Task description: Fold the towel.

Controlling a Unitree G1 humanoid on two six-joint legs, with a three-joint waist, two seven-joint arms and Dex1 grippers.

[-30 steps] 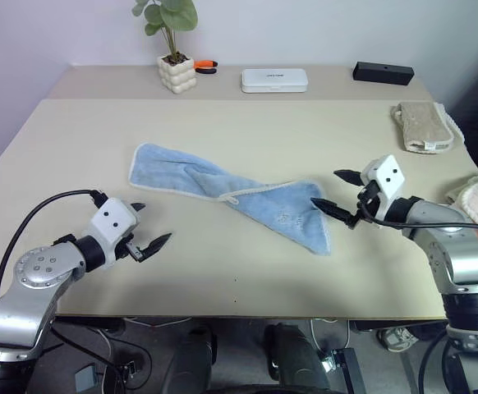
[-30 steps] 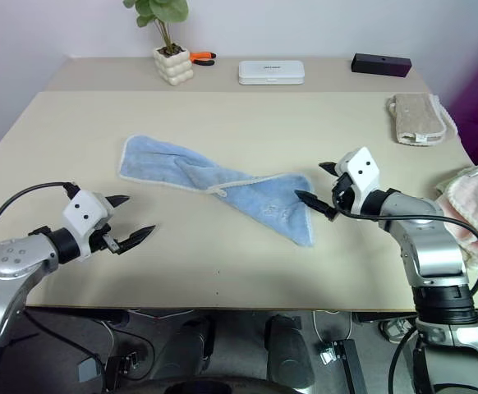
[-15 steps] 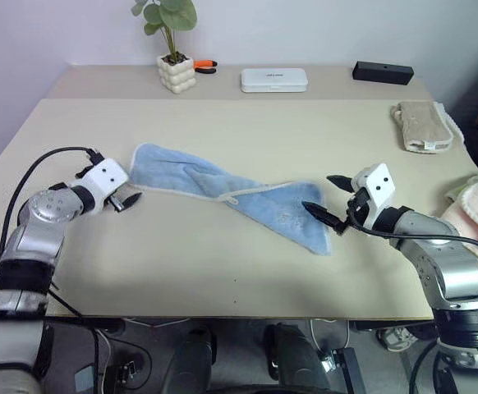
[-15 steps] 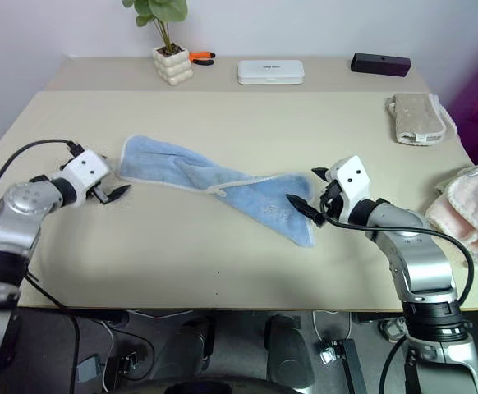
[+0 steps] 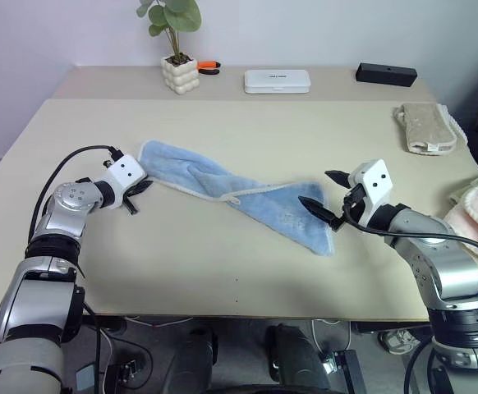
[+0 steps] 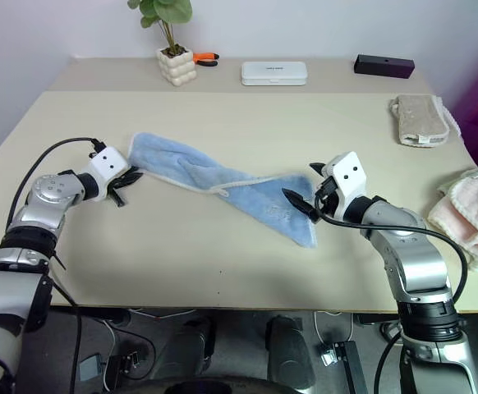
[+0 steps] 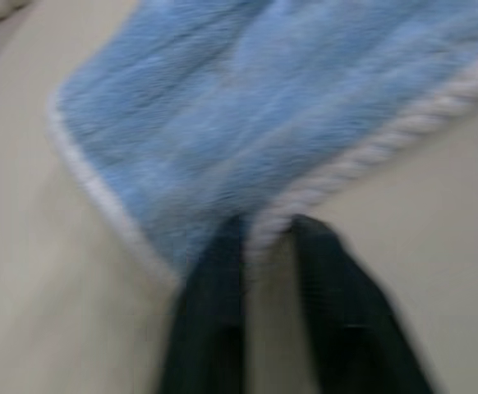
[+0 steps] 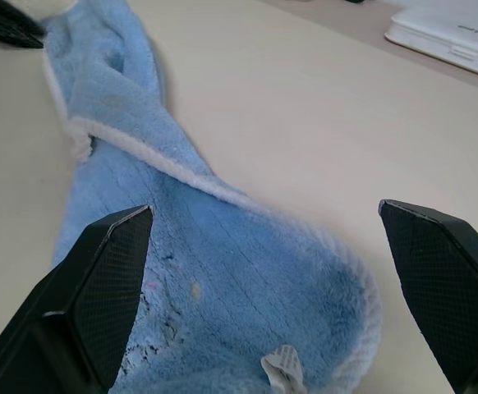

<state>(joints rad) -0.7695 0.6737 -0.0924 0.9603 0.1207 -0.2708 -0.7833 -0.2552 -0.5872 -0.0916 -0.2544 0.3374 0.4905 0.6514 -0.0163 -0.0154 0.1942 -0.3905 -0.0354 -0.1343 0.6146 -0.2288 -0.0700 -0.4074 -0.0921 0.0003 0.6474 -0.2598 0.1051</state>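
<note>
On the table (image 5: 222, 271), left pincer (image 5: 138, 192) clamps towel (image 5: 247, 199) corner

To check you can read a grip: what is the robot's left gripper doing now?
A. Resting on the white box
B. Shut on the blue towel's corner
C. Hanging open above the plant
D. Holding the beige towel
B: the left gripper pinches the towel at its whitish border.

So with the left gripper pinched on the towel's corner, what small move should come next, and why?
Probably close the right gripper on the near corner of the towel. Its fingers stand open on either side of that corner, while the left gripper is already shut on the towel's far corner edge. The towel lies twisted, so both corners need holding before spreading it.
</note>
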